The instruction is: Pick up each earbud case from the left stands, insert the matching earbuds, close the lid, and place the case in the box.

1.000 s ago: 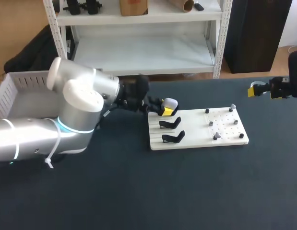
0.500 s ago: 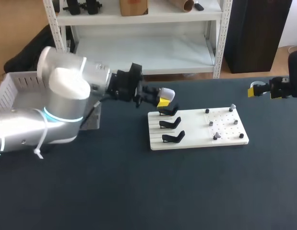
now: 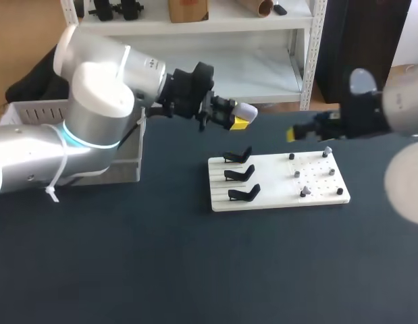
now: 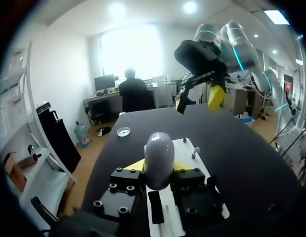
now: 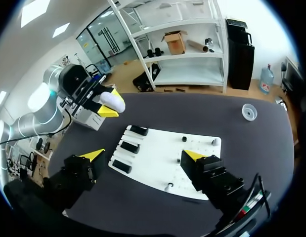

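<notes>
The left tool (image 3: 239, 119) grips a pale case (image 3: 247, 110) in the air near the bench's far edge, beyond the stands (image 3: 239, 174), likely held clear so earbuds (image 3: 297, 173) can go in, while the right tool (image 5: 143, 157) moves open toward the case.

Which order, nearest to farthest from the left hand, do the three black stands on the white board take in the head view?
1. Back stand, at the white board's far edge, toward the left hand.
2. Middle stand, in the row's centre.
3. Front stand, at the near edge.
</notes>
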`<state>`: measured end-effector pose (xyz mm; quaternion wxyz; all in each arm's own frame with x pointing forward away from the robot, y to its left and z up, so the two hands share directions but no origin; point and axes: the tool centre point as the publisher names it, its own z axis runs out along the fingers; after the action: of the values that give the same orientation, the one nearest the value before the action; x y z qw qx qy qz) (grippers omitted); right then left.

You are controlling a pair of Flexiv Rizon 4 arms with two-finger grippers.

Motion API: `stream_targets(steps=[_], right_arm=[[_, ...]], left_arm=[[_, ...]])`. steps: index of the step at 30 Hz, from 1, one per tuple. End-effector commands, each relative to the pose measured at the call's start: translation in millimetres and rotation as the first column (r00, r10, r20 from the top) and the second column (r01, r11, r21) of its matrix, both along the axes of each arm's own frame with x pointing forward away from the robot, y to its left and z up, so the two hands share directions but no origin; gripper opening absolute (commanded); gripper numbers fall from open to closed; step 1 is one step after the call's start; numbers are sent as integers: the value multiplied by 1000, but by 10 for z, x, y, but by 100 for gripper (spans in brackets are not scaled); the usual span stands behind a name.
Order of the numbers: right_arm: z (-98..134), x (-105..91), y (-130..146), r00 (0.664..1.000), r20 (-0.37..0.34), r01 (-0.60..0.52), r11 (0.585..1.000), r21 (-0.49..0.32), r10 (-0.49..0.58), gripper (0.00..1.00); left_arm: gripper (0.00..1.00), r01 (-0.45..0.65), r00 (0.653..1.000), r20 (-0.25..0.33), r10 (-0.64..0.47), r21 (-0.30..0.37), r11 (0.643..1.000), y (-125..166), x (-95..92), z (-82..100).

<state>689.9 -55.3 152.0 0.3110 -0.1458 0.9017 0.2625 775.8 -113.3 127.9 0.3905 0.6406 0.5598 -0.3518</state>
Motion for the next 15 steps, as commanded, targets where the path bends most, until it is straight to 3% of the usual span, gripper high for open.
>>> stream_targets(steps=[1, 15], right_arm=[[-106, 68, 259, 1000, -5, -18, 1000, 4, 18, 100], [-156, 216, 466, 999, -29, -42, 999, 12, 42, 100]], left_arm=[[0, -1, 1000, 24, 1, 4, 1000, -28, -70, 34], [0, 51, 998, 32, -50, -14, 999, -97, -254, 21]])
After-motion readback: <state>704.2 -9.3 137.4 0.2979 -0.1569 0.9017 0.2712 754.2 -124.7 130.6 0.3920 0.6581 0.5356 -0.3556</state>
